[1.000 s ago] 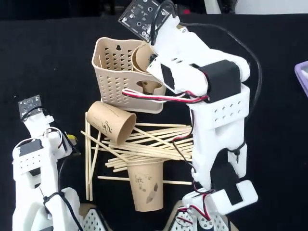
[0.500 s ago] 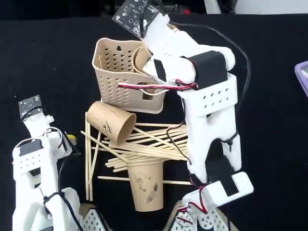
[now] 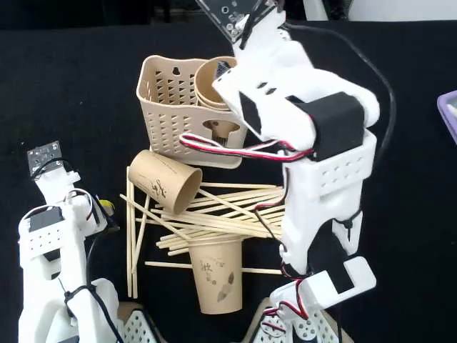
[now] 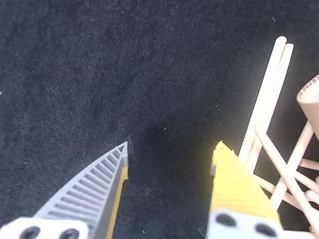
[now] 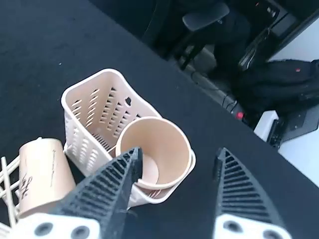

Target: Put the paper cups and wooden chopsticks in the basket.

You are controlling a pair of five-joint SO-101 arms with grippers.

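While the right arm (image 3: 314,143) stands tall over the middle of the table (image 3: 86,71), its right gripper (image 5: 178,154) hangs just above the far end of the basket (image 3: 171,107) with the fingers spread wide and nothing between them. Two paper cups (image 5: 154,149), one nested in the other, are already in the basket, tilted against the end wall with their mouths up, and the two fingertips are seen on either side of the upper rim; I cannot tell if they touch it. The third paper cup (image 3: 166,181) lies on its side just beside the near wall of the basket, and its lower side rests on the wooden chopsticks (image 3: 214,214). These are in a loose pile between this cup and the fourth paper cup (image 3: 216,275), which is near the arm bases; some sticks cross its far end, and I cannot tell if it stands or lies. A few chopsticks lie apart along the left edge of the pile. There the left gripper (image 4: 172,147) is low over the bare black cloth, released and holding nothing, with stick ends just beside its yellow finger (image 4: 234,184). Open cloth is left of the basket and right of the right arm, up to a purple object (image 3: 448,114) at the edge
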